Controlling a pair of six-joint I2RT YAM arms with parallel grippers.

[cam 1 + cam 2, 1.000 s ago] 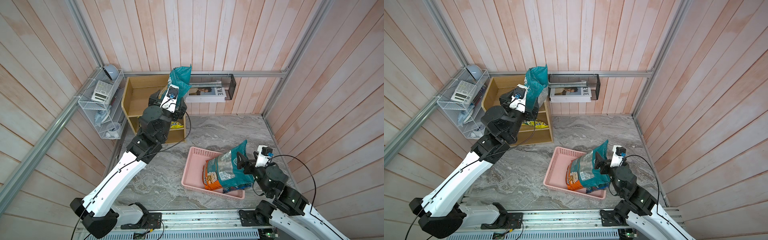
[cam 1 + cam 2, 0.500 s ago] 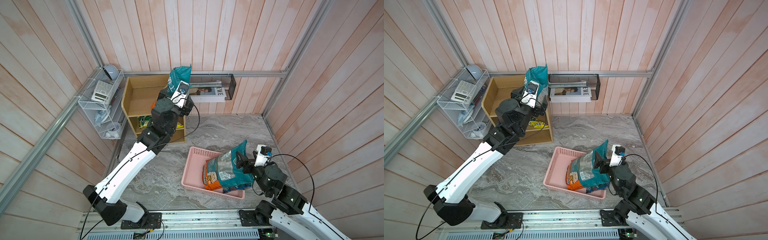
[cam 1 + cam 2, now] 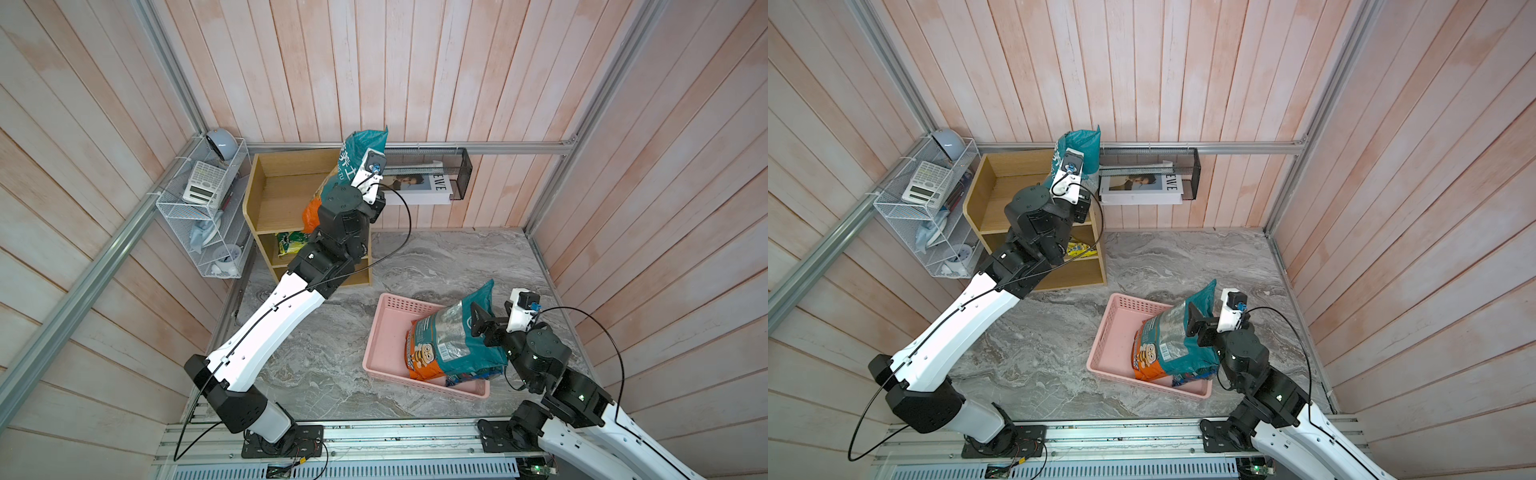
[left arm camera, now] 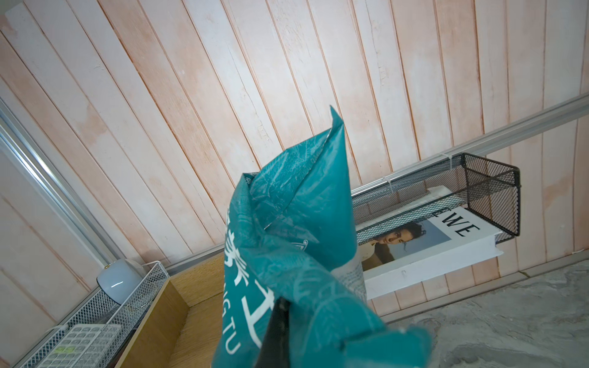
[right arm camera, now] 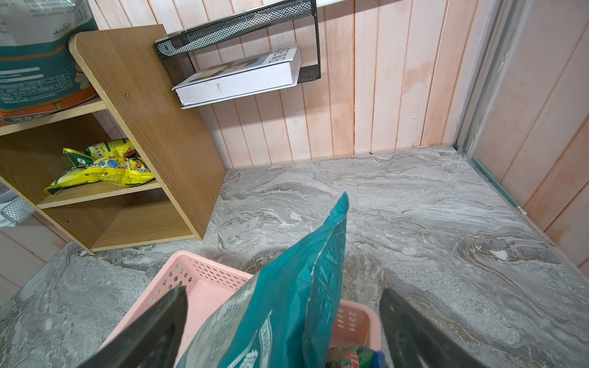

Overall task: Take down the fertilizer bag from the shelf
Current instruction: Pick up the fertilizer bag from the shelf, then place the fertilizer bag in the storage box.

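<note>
Your left gripper (image 4: 280,307) is clamping the fertilizer bag (image 3: 358,158), crumpled teal, white lettering, orange base, standing on the far-left shelf (image 3: 266,195), top tier, right gripper (image 5: 282,291) gaping wide.

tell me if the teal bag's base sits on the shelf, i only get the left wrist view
observer: yes, the fertilizer bag stands upright with its orange base on the top tier of the shelf.
operator: where's the right hand
observer: the right hand is open, one finger on either side of a second teal bag standing in the pink basket.
operator: anything under the top tier
observer: a yellow packet lies on the middle tier.
</note>
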